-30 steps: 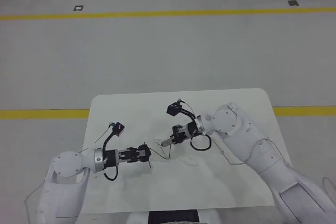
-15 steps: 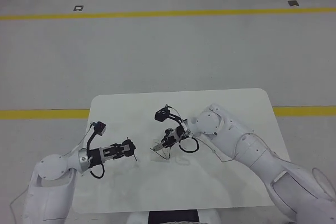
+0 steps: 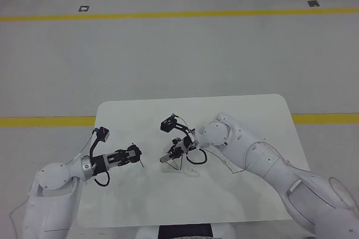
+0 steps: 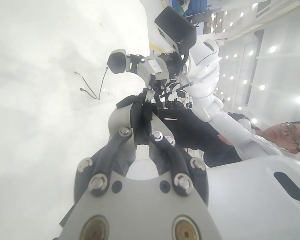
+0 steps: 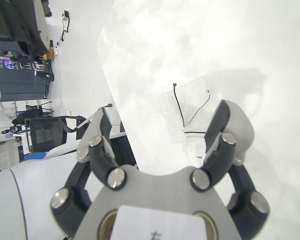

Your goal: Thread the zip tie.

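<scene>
Black zip ties [image 5: 179, 108] sit in a clear tray [image 5: 166, 111] on the white surface [image 3: 125, 125]. Right end effector [image 5: 160, 123] at the tray, fingers spread wide. Left end effector [image 4: 142, 104] apart from the tray, fingers pressed together.

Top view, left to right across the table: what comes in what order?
Order: left gripper → right gripper. The zip ties and their clear tray overlap the right gripper, so they are left out.

White table [image 3: 251, 113], rounded corners. Near centre, flat clear piece [image 5: 190, 93], possibly a shallow tray.
</scene>
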You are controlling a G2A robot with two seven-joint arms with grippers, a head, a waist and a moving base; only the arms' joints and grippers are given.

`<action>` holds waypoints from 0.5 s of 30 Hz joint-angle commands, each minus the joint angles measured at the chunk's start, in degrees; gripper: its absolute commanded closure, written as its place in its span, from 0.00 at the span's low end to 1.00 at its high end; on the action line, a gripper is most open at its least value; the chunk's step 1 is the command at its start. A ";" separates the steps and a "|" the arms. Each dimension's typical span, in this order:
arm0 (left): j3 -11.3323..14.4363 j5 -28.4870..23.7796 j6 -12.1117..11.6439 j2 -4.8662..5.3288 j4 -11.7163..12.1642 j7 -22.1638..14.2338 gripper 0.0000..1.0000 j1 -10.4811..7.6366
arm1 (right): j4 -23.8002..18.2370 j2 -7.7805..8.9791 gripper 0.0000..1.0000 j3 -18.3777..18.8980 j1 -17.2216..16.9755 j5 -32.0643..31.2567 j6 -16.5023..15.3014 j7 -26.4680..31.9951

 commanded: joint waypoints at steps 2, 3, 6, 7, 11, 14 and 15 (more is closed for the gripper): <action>0.00 0.00 0.00 0.00 0.00 0.00 1.00 0.00 | 0.22 -0.54 0.00 -0.95 0.05 -3.49 1.06 -0.80; 0.00 0.00 0.00 0.00 0.00 0.00 1.00 0.00 | 0.42 -0.88 0.00 -1.29 0.12 -3.93 1.06 -1.31; 0.00 0.00 0.00 0.00 0.00 0.00 1.00 0.00 | 2.34 -2.23 0.00 -2.69 0.88 -5.72 0.87 -2.31; 0.00 0.00 0.00 0.00 0.00 0.00 1.00 0.00 | 3.00 -2.73 0.00 -3.23 1.15 -6.37 1.16 -2.48; 0.00 0.00 0.00 0.00 0.00 0.00 1.00 0.00 | 5.87 -4.84 0.32 -4.78 2.19 -7.42 1.09 -3.65; 0.00 0.00 0.00 0.00 0.00 0.00 1.00 0.00 | 8.20 -6.35 0.51 -5.81 2.84 -7.91 0.48 -3.72; 0.00 0.00 0.00 0.00 0.00 0.00 1.00 0.00 | 9.04 -6.89 0.51 -6.12 3.03 -8.02 -0.14 -3.80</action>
